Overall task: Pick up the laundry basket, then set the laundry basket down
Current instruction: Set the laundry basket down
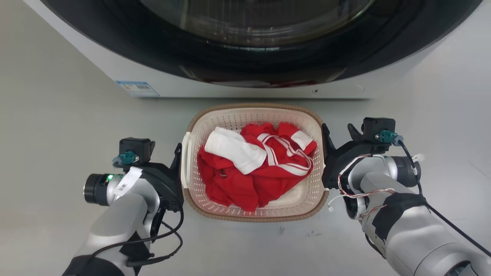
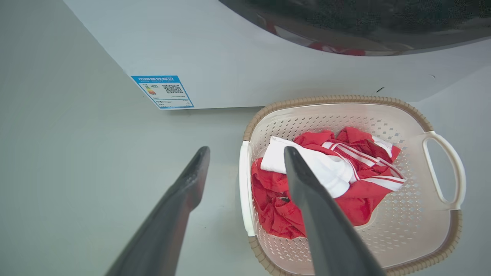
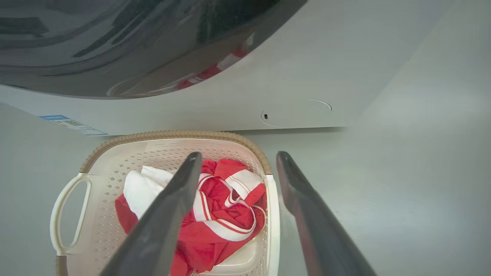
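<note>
The laundry basket, cream perforated plastic with a brown woven-look rim, sits on the floor in front of the washing machine and holds red and white clothes. My left gripper is open at its left side. In the left wrist view, the left gripper has one finger outside the white left handle and one over the basket's inside. My right gripper is open at the right side. In the right wrist view, the right gripper straddles the right handle the same way.
The washing machine stands right behind the basket, its dark round door overhanging. A blue label is stuck at its lower left corner. Pale bare floor spreads to both sides and in front of the basket.
</note>
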{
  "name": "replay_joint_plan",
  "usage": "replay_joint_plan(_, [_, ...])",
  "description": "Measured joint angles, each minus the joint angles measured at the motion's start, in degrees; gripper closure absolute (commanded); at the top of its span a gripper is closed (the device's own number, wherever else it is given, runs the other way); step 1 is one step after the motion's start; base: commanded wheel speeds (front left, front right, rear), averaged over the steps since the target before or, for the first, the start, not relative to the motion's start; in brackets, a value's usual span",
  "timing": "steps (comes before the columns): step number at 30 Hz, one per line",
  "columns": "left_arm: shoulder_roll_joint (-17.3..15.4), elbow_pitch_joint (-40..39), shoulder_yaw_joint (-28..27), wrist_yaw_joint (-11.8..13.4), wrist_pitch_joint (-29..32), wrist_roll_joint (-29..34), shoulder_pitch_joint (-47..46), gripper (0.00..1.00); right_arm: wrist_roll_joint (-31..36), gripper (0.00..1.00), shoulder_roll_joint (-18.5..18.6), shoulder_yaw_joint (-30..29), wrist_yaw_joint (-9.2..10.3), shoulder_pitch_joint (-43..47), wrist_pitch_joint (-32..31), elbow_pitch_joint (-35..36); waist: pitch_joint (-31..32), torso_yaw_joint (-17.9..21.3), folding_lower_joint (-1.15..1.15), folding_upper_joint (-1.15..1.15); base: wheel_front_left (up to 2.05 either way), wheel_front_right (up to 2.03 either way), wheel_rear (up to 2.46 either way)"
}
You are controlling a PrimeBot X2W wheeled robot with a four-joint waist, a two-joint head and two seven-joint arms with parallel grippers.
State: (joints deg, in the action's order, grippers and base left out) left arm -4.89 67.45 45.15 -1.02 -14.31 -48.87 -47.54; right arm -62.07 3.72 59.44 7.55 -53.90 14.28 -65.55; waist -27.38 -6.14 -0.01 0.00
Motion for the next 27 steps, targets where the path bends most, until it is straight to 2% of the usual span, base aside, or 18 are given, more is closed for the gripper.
replay_joint_plan(7, [-1.4, -3.7, -1.9, 1.3, 0.0, 0.6, 4.0, 0.0, 0.6, 0.0, 0.0, -2.1, 0.0, 2.9, 0.0, 1.9, 5.0, 0.5, 0.0, 0.0, 0.0, 0.0, 0.0])
replay_joint_plan(14, [-3.4, -9.5, -4.0, 3.9, 0.0, 3.4, 10.8, 0.0, 1.9, 0.0, 0.0, -5.6, 0.0, 8.5, 0.0, 5.0, 10.9, 1.4, 0.0, 0.0, 0.0, 0.0, 0.0])
replay_joint_plan(20, [-5.5, -15.5, -6.6, 6.1, 0.0, 5.4, 18.4, 0.0, 5.1, 0.0, 0.8, -8.0, 0.0, 14.4, 0.0, 9.9, 15.9, 2.3, 0.0, -0.01, 0.0, 0.0, 0.0])
replay_joint_plan(27, [-7.0, -24.2, -10.4, 7.5, 0.0, 8.0, 27.2, 0.0, 9.4, 0.0, 2.4, -11.3, 0.0, 21.9, 0.0, 17.1, 21.1, 3.6, -0.01, -0.01, 0.0, 0.0, 0.0])
